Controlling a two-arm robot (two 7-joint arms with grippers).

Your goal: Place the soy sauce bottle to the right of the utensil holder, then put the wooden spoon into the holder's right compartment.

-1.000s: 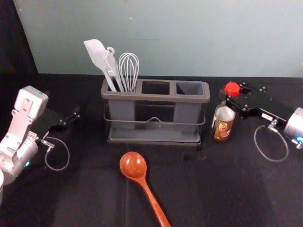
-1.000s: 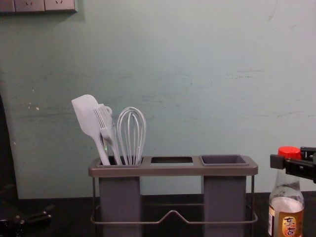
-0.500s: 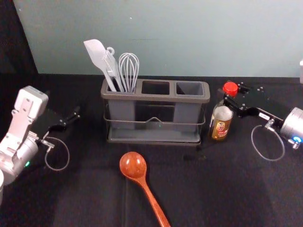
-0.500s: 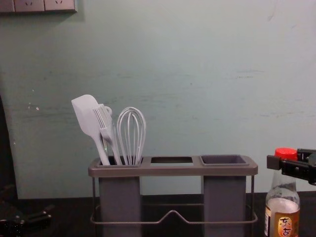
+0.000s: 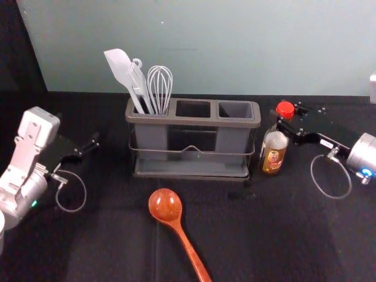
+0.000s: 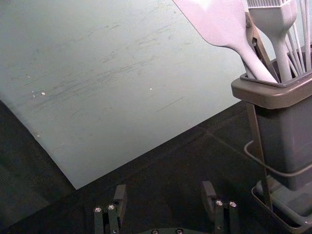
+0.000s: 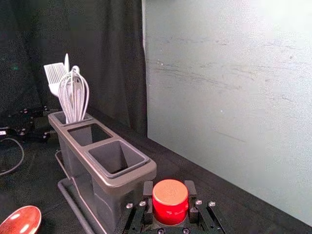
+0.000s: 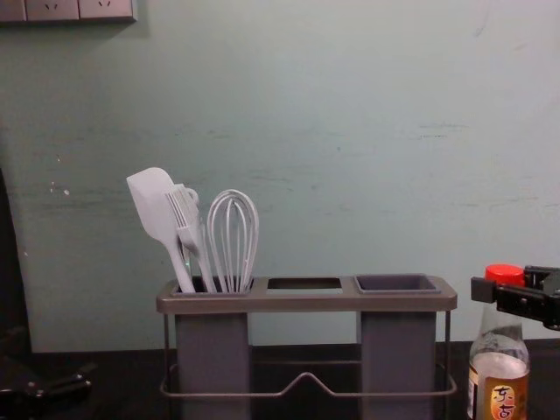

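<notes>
My right gripper (image 5: 290,117) is shut on the soy sauce bottle (image 5: 274,154) just below its red cap, close to the right of the utensil holder (image 5: 193,121). In the right wrist view, that gripper (image 7: 169,195) has a finger on each side of the red cap (image 7: 170,201). The bottle stands upright; whether its base touches the table I cannot tell. The holder's right compartment (image 5: 235,110) is empty. The wooden spoon (image 5: 165,205) lies in front of the holder, bowl towards it. My left gripper (image 5: 91,148) is idle at the left; in its wrist view this gripper (image 6: 165,194) is open.
A white spatula (image 5: 119,69), a brush (image 8: 183,214) and a whisk (image 5: 160,88) stand in the holder's left compartment. A wall (image 5: 235,47) rises behind the dark table (image 5: 106,235). A black curtain (image 7: 117,63) hangs at the left side.
The right gripper and the bottle have shifted slightly left, towards the holder, and the bottle sits a little lower in the chest view. The left arm, spoon and holder are unmoved.
</notes>
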